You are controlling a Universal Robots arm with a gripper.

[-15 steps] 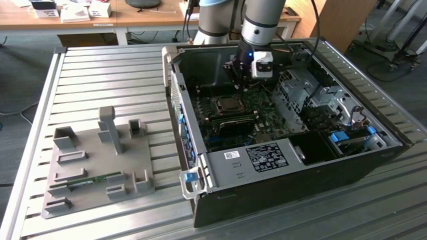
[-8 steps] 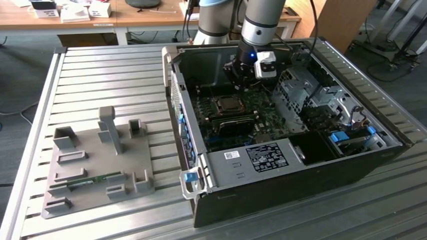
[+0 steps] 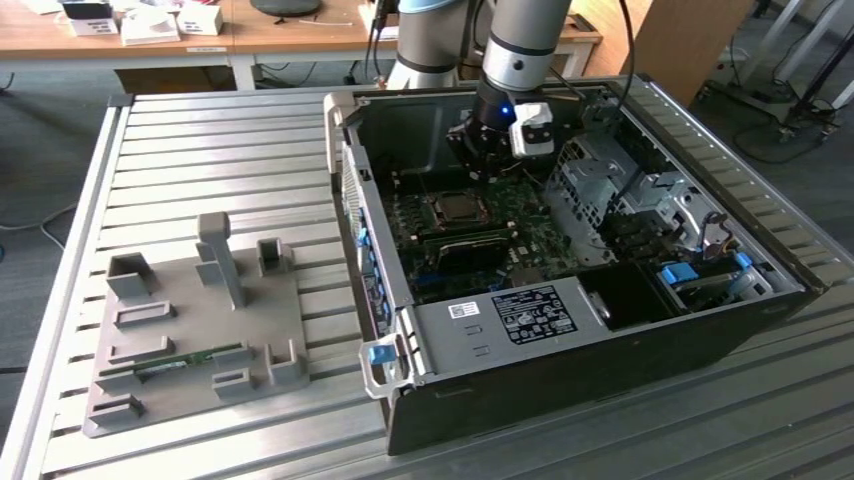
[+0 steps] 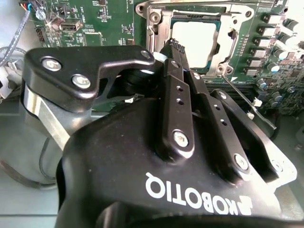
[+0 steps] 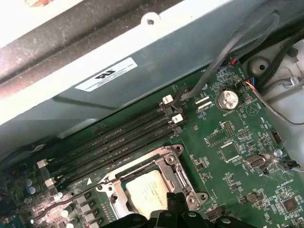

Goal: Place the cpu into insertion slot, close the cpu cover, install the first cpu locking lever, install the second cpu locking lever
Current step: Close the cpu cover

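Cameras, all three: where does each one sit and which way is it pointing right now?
Exterior view: off the arm, high, looking down into the open computer case; the arm and gripper show.
First wrist view: on the wrist, facing the green board and memory slots; gripper tip shows.
Second wrist view: on the wrist, looking along the gripper body toward the cpu.
Shared: both wrist views see the cpu framed by the cpu cover.

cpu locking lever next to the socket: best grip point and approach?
The cpu locking lever is a thin wire rod standing raised over the green board; probably pinch its free outer end from above, across the wire, away from the cpu cover.
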